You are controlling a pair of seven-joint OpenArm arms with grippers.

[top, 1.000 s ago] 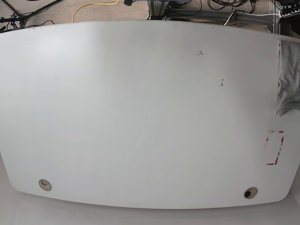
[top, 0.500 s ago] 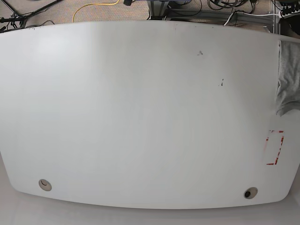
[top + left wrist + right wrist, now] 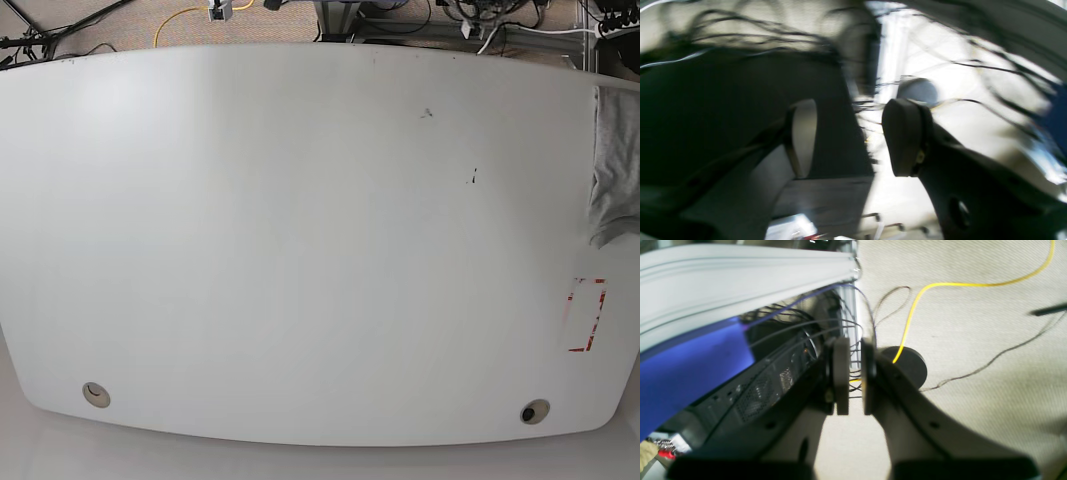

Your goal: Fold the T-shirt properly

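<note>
Only part of the grey T-shirt point(image 3: 612, 165) shows, bunched at the right edge of the white table point(image 3: 300, 230); its lettering is hidden. Both grippers are off the table, beyond its far side. My left gripper point(image 3: 853, 140) is open, its two dark fingers wide apart with nothing between them, in front of blurred cables and dark equipment. My right gripper point(image 3: 850, 376) hangs over beige carpet, its pads shut to a thin slit and holding nothing. Neither gripper is near the T-shirt.
A red tape rectangle point(image 3: 587, 315) marks the table's near right corner. Two round cable holes point(image 3: 96, 393) point(image 3: 535, 411) sit by the front edge. Beyond the far edge lie a yellow cable point(image 3: 940, 286), a black round base point(image 3: 910, 366), dark wires and equipment.
Small pale parts have appeared at the top edge of the base view, behind the table's far side. The T-shirt has not moved.
</note>
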